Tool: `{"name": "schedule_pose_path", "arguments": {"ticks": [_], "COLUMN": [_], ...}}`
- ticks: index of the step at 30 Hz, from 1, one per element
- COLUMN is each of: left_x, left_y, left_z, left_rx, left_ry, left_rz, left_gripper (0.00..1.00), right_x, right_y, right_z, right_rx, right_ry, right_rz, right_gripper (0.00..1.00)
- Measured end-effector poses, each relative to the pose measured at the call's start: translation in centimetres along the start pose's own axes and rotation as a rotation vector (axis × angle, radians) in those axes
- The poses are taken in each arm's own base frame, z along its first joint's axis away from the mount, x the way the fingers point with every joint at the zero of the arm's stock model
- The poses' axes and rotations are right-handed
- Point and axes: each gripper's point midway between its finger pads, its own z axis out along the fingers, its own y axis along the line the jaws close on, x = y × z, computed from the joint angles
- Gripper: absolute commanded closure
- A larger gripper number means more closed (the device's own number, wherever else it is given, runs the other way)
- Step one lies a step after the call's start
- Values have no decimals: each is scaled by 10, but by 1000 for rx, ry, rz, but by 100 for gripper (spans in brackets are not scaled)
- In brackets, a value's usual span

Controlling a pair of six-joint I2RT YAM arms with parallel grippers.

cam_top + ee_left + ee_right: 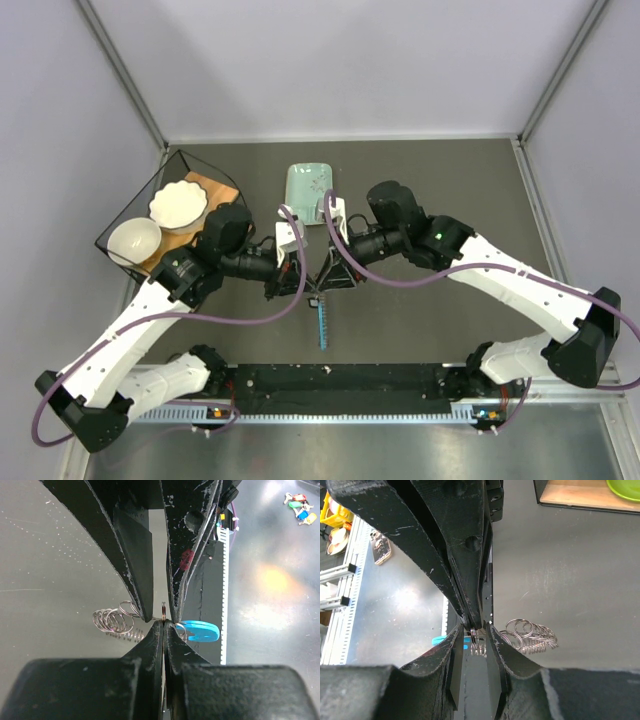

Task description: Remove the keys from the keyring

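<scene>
Two black grippers meet tip to tip well above the dark grey table point(430, 190), mid-workspace. Left gripper point(162, 626): fingers pressed together. Right gripper point(472, 639): a sliver apart. Only the left pinches one loop of the thin silvery wire keyring point(115, 621). Its linked rings hang in the air on one side, bright blue crescent tag point(198, 630) just beside the pinch on the other.

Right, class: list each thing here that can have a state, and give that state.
Left gripper: shut on the keyring.
Right gripper: slightly open around the keyring.
Keyring: pinched at one ring by the left gripper, its other rings trailing sideways.
Blue tag: hooked on a ring beside the grippers.
Bowls: upright in the basket.
</scene>
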Motion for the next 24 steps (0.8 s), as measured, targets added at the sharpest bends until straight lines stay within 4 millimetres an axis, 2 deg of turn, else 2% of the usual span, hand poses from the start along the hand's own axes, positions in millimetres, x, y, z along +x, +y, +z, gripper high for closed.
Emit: {"name": "schedule_pose_path", "arguments": {"ticks": [13, 16, 19, 21, 24], "left_x": [1, 1, 1, 1, 2], "left_y": [1, 1, 1, 1, 1], "left_z": [1, 1, 1, 1, 1], "left_rx": [1, 1, -2, -2, -2], "left_ry": [4, 4, 5, 6, 6], "left_rz": [-4, -4, -4, -5, -6], "left_gripper": [100, 100, 100, 100, 100], "right_x": [1, 2, 3, 4, 4], "right_y": [-2, -2, -2, -2, -2], "right_z": [0, 0, 0, 0, -1], "right_rx": [2, 3, 3, 4, 5], "right_ry": [5, 9, 12, 14, 15], "right_rz": [-29, -29, -31, -31, -30], "right_gripper": [75, 80, 80, 76, 79]}}
